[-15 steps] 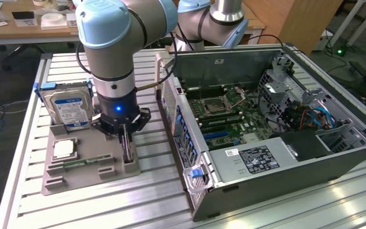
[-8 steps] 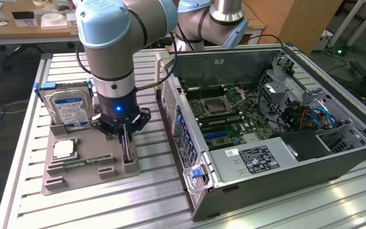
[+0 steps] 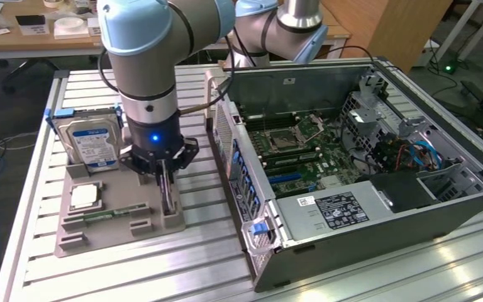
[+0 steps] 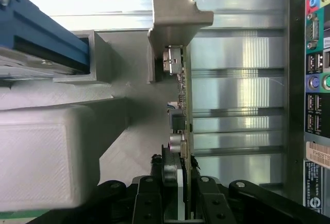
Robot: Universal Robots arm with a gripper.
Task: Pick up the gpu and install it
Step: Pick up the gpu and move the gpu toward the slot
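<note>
The gpu (image 3: 169, 200) stands on its long edge in a slot of the grey tray (image 3: 111, 236), near the hard drive (image 3: 90, 143) and just beside the open computer case (image 3: 351, 207). From the exterior view its long axis runs along the tray, about parallel to the case's back panel. The gripper (image 3: 164, 179) is straight above it, its fingers going down over the card.

In the wrist view the gpu (image 4: 183, 98) shows edge-on, its long axis running away from the gripper (image 4: 178, 183) to the metal bracket (image 4: 172, 13) at the other end. The jaws are pressed on its two flat faces.

I judge it to be light and stiff but fragile. It is best held on the bare board near the upper edge, not on the small parts.
</note>
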